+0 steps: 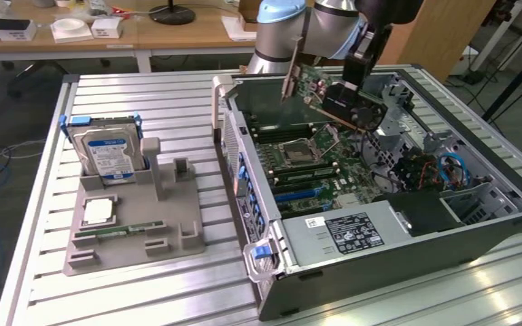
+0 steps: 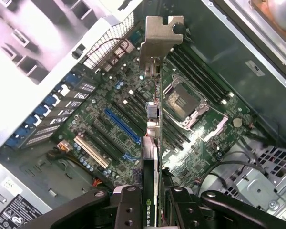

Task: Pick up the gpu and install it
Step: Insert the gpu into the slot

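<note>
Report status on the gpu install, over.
Gripper shut on gpu. Card edge-on above motherboard, inside open case. Nothing seen blocking the slots.

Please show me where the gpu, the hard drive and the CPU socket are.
gpu [image 1: 314, 85]: exterior view, on its green board.
hard drive [image 1: 109, 156]: exterior view, on its blue label.
CPU socket [image 2: 185, 100]: wrist view, on its dark middle.

The arm [image 1: 329, 24] reaches down steeply from above. Its pincer [image 2: 152, 198] is clamped on the gpu [image 2: 152, 126], fingers [image 2: 128, 205] either side.
</note>
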{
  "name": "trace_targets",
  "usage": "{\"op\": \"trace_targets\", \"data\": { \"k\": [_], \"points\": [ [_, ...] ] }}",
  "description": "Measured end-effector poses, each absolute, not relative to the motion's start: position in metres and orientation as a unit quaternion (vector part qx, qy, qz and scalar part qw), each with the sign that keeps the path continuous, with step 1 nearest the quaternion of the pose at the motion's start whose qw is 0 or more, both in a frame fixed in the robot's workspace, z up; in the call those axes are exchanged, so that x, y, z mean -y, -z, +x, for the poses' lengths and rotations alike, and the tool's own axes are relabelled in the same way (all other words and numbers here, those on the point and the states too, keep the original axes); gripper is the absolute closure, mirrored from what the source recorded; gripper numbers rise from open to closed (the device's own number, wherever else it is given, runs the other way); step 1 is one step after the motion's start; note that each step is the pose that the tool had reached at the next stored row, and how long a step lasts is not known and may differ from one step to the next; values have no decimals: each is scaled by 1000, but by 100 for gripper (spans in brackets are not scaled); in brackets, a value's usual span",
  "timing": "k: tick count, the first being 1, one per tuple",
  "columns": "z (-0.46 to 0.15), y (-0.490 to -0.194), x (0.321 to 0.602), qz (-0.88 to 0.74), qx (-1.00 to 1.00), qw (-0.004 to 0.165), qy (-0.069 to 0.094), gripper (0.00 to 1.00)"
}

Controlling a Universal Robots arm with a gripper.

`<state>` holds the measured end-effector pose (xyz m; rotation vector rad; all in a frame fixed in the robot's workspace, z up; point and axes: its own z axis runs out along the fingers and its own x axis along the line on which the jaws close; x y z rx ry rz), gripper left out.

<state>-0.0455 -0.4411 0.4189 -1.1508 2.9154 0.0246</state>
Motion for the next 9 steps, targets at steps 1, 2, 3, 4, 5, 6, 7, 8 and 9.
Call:
{"op": "trace_targets", "data": {
  "k": [1,2,3,4,5,6,7,8,9],
  "points": [
    [-45,-419,441,-372,-928,4,-8,74],
    [-45,-419,441,-377,-926,4,-8,74],
    [-45,-419,441,-381,-924,3,-8,74],
    [-45,-419,441,-386,-922,3,-8,74],
    [-45,-419,441,-391,-920,3,-8,74],
    [-45,-419,441,-395,-919,3,-8,74],
    [-45,-419,441,-400,-917,3,-8,74],
    [-45,-419,441,-404,-915,3,-8,74],
    [-45,-419,441,-409,-913,3,-8,74]
  ]
}}
